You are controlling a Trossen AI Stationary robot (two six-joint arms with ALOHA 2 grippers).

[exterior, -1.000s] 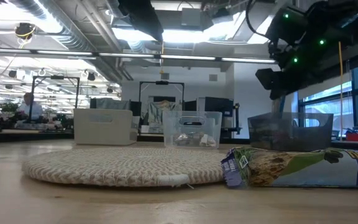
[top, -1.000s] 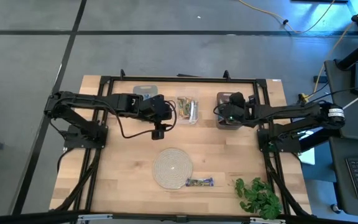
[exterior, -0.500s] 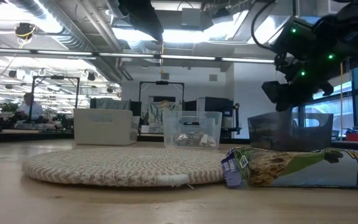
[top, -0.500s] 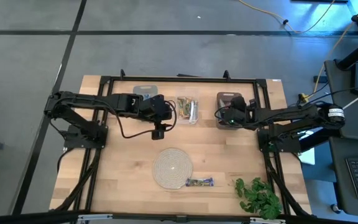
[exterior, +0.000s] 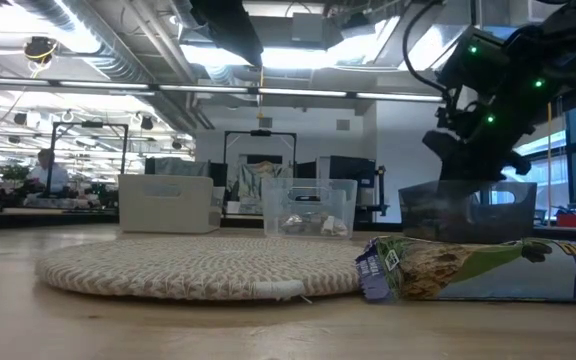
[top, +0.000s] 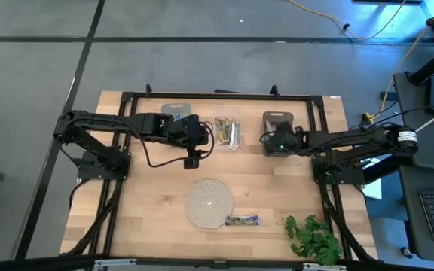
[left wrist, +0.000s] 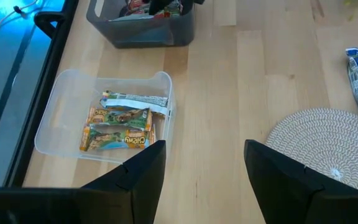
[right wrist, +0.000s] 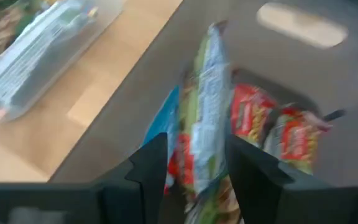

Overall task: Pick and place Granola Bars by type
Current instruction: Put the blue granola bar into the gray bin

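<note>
1. Right claw over the dark bin, far right; a bar stands between its parted fingers, grip uncertain.
2. Left claw open, empty, near the clear bin.
3. Loose bar beside the mat on the worktop.

Left arm reaches in from the left edge of the tabletop toward the middle of its far half, links stretched nearly level. Left gripper hangs clear above the wood, pointing down and toward the right, its fingers parted with bare wood showing between them.

Right arm comes in from the right edge, forearm long and nearly level, wrist bent downward. Right gripper sits low at the far right, green lights lit on the wrist. Its fingers stand apart.
</note>
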